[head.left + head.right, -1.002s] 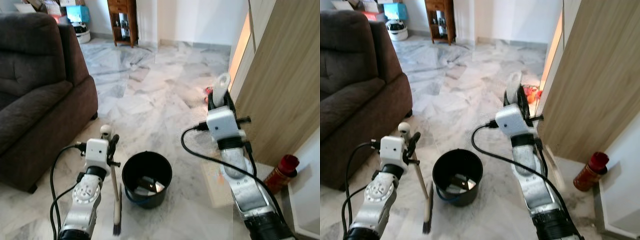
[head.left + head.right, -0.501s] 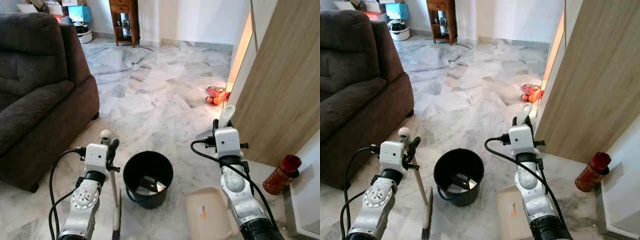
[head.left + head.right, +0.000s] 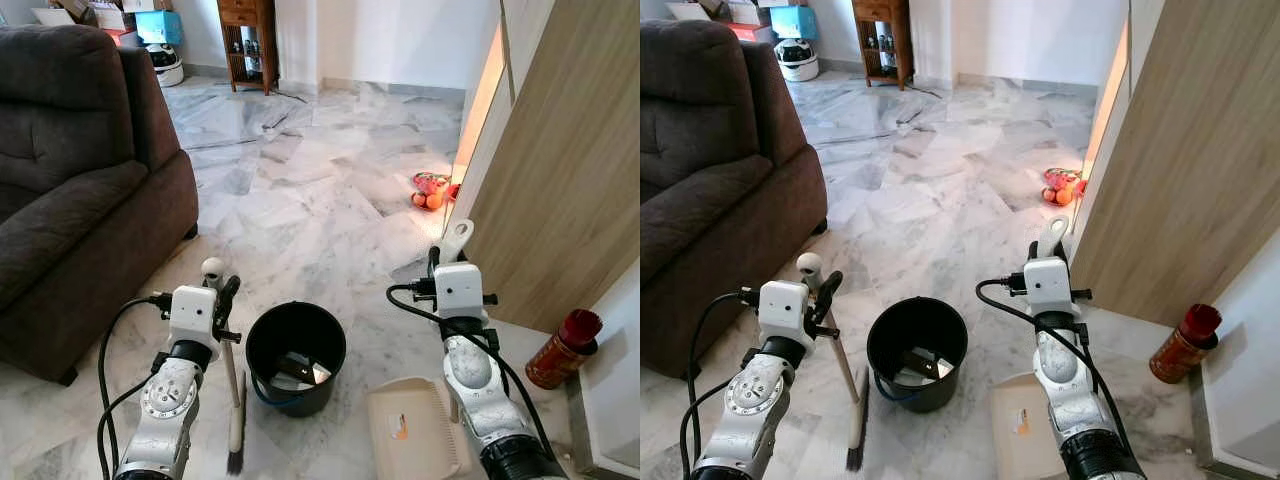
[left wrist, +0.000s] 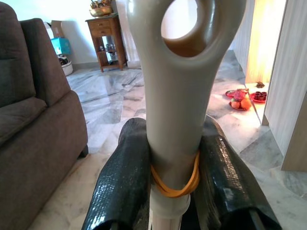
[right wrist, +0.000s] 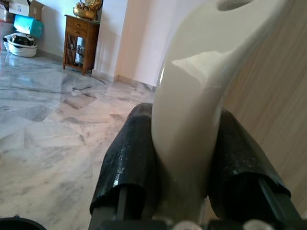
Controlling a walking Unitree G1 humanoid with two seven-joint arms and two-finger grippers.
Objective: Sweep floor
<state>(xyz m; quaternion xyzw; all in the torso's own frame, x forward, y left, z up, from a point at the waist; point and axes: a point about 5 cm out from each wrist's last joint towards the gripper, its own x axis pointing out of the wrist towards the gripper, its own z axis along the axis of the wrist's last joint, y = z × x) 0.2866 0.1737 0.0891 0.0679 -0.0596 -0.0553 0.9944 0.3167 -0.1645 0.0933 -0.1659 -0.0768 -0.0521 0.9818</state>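
While the broom (image 3: pixel 234 400) and dustpan (image 3: pixel 415 430) are both in hand, the sweep itself looks early-to-mid stage, in my read: no obvious dirt pile shows on the marble floor (image 3: pixel 300 190), and the dustpan tray looks near bare apart from a small orange mark. The black bucket (image 3: pixel 295 355) at lower centre already has some scraps inside, so prob. at least one dump is done; more floor is left to cover.

Broom sits lower left of frame, long axis near vertical w/ a slight lean, knob end up, bristles down on the floor just beside the bucket. Left pincer (image 3: pixel 222 300) is clamped round the handle near its top; wrist view shows both black fingers (image 4: pixel 122 182) pressed on the grey handle, w/ an orange rubber band round it.

Dustpan lies lower right of frame, tray flat by the floor, its handle rising up & away from the robot. Right pincer (image 3: pixel 447 255) grips that white handle.

Beyond: brown sofa (image 3: pixel 70 180) at left, wood panel (image 3: pixel 560 180) at right, red can (image 3: pixel 562 348) by its base.
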